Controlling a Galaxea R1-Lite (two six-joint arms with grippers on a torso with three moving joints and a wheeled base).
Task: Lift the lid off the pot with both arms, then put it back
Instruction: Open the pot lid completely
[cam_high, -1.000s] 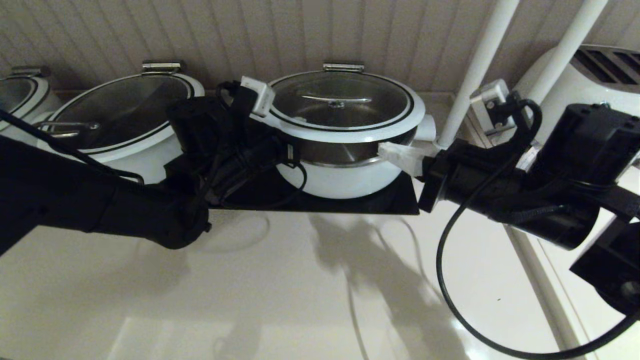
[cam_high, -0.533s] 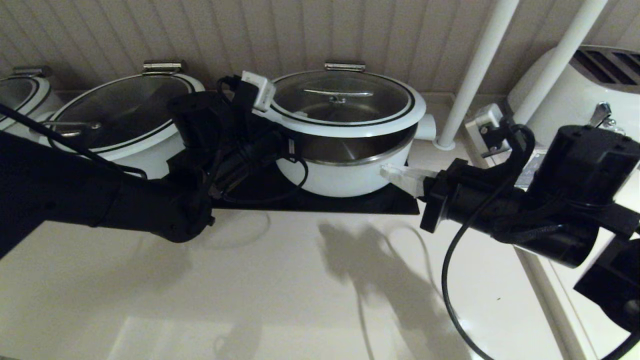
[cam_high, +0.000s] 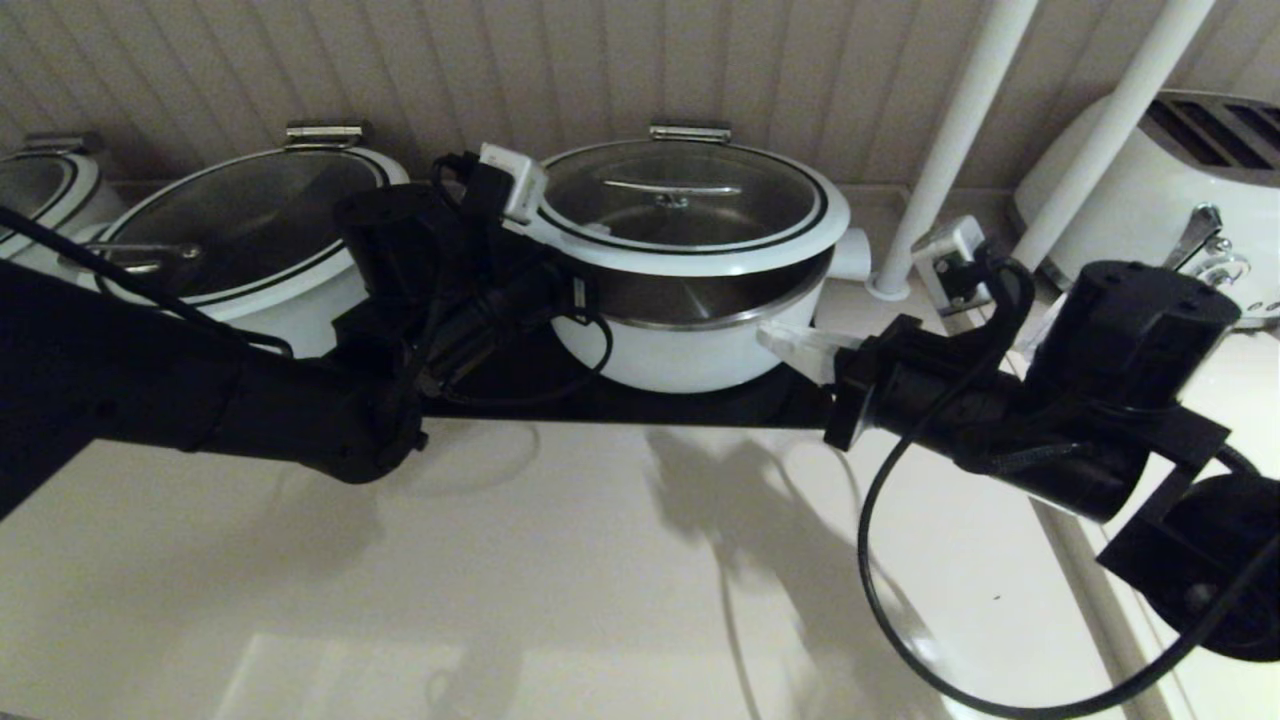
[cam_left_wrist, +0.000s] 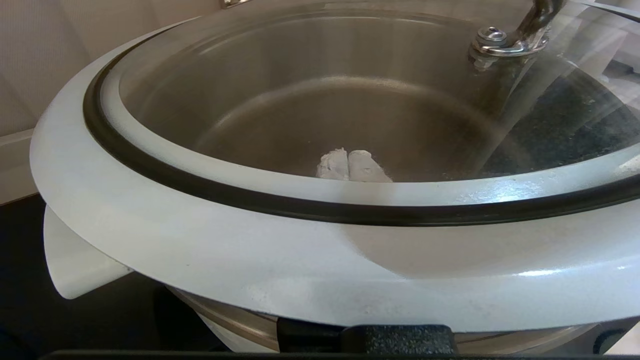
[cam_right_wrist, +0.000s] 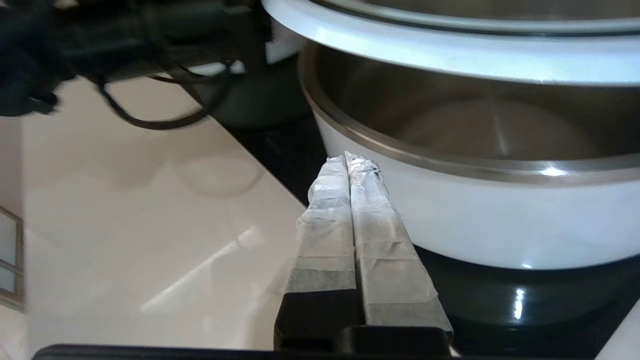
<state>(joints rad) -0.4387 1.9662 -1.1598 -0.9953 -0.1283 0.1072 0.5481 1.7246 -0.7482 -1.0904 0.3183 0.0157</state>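
Observation:
The glass lid with its white rim is tilted up at the front, hinged at the back, above the white pot; the steel inside shows in the gap. My left gripper is shut and empty, reaching under the lid's left rim; its fingertips show through the glass and the lid rests on them. My right gripper is shut and empty, clear of the lid, beside the pot's right front wall; in the right wrist view its tips are just short of the pot.
The pot stands on a black slab on a beige counter. A wider pot with a loop-handled lid sits to the left, another at the far left. Two white poles and a white appliance stand at the right.
My right gripper has dropped from just below the lid's right rim down to the pot's wall, and its arm has swung lower and leftward. The left arm and raised lid have barely moved.

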